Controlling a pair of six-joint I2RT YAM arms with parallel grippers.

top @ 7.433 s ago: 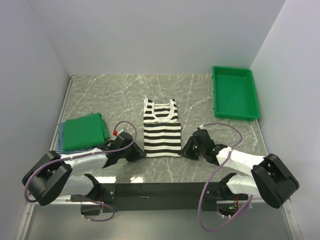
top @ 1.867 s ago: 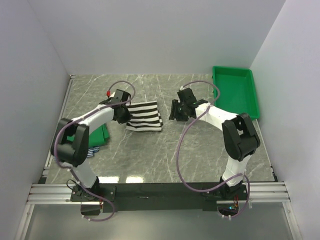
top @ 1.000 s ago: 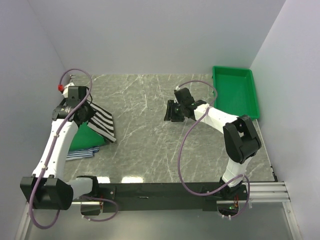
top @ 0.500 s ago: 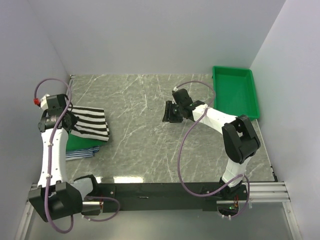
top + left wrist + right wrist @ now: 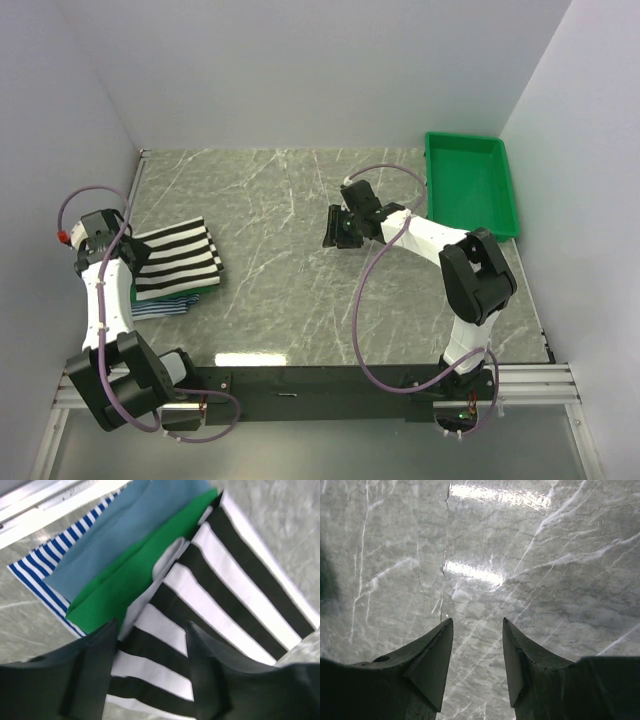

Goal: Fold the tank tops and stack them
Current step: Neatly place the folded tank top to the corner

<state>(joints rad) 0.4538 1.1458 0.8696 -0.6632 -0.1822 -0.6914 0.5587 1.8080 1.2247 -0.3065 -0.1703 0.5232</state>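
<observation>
The folded black-and-white striped tank top (image 5: 180,258) (image 5: 225,580) lies on top of the pile at the table's left edge. Under it the left wrist view shows the green top (image 5: 130,580), the solid blue top (image 5: 125,525) and the blue-white striped top (image 5: 35,575). My left gripper (image 5: 125,250) (image 5: 152,645) is open at the striped top's left end, its fingers above the cloth. My right gripper (image 5: 332,228) (image 5: 477,625) is open over bare marble at mid-table, with nothing between its fingers.
A rigid green plastic bin (image 5: 470,190) stands at the back right. White walls close in the left, back and right sides; the left arm is close to the left wall. A metal rail (image 5: 45,500) runs along the table's left edge.
The left arm swung the striped top leftward onto the pile, lowered it flat and opened its jaws. The right gripper moved back and left and opened.
</observation>
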